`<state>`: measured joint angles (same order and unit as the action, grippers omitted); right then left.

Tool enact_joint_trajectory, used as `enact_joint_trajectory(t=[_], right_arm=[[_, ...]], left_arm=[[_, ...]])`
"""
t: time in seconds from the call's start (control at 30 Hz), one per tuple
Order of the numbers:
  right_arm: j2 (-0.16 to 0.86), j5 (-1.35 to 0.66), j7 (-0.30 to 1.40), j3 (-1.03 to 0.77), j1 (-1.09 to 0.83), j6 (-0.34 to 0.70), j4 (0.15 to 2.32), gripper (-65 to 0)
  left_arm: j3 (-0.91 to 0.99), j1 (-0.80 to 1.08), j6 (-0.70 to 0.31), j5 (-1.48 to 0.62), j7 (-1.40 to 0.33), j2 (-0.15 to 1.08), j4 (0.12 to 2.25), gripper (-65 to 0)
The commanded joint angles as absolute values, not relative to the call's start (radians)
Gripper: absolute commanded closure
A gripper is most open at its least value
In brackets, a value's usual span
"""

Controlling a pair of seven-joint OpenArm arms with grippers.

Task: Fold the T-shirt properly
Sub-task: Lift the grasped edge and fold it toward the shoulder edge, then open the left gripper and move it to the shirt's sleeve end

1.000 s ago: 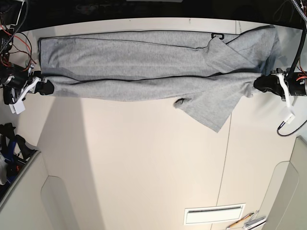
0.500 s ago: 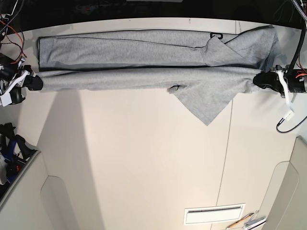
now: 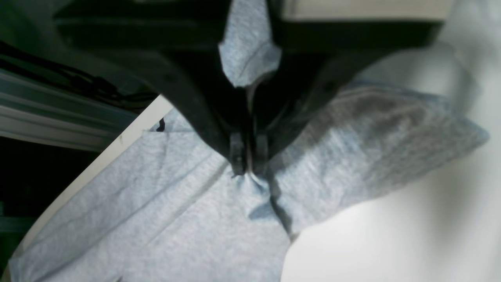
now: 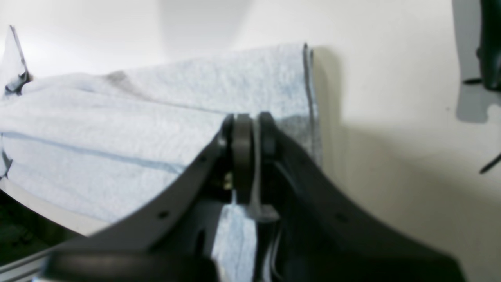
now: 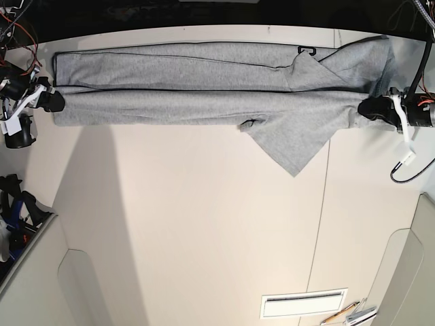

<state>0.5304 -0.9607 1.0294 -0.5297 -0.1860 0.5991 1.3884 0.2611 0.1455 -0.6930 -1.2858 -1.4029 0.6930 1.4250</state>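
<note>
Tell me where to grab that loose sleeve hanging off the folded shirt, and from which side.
Take the sleeve at its pointed tip, coming from the near, bare side of the table. That corner juts clear of the folded T-shirt, in a single flat flap. Both grippers, left and right, are shut on the shirt's ends.

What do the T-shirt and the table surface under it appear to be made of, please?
T-shirt: soft knit fabric, probably cotton jersey; heathered grey flecks, matte, creasing and draping in folds.
Table: smooth hard board, likely laminate; cream, faint sheen, straight panel seams.
</note>
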Motion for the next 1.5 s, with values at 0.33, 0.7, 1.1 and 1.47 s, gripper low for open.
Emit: enact_joint_trajectory(t=[0.33,0.7,1.1,1.47], right_arm=[[0.529,-0.924,0.995,-0.542,-0.178,0.600,1.401,-34.5],[0.529,-0.944,0.991,-0.587,-0.177,0.599,1.411,-34.5],[0.529,-0.943,0.968,-0.593,-0.175,0.599,1.411,-34.5],[0.529,-0.944,0.968,-0.593,-0.175,0.599,1.411,-34.5]], left_arm=[[0.270,0.186,-0.698,-1.276,-1.396,0.721,1.440,-30.0],[0.440,0.185,-0.698,-1.432,-1.396,0.806,1.521,-30.1],[0.440,0.171,-0.698,-1.108,-1.059,0.706,1.603,-43.6],[0.195,0.072,-0.698,-0.893,-0.807,0.695,1.512,-43.6]])
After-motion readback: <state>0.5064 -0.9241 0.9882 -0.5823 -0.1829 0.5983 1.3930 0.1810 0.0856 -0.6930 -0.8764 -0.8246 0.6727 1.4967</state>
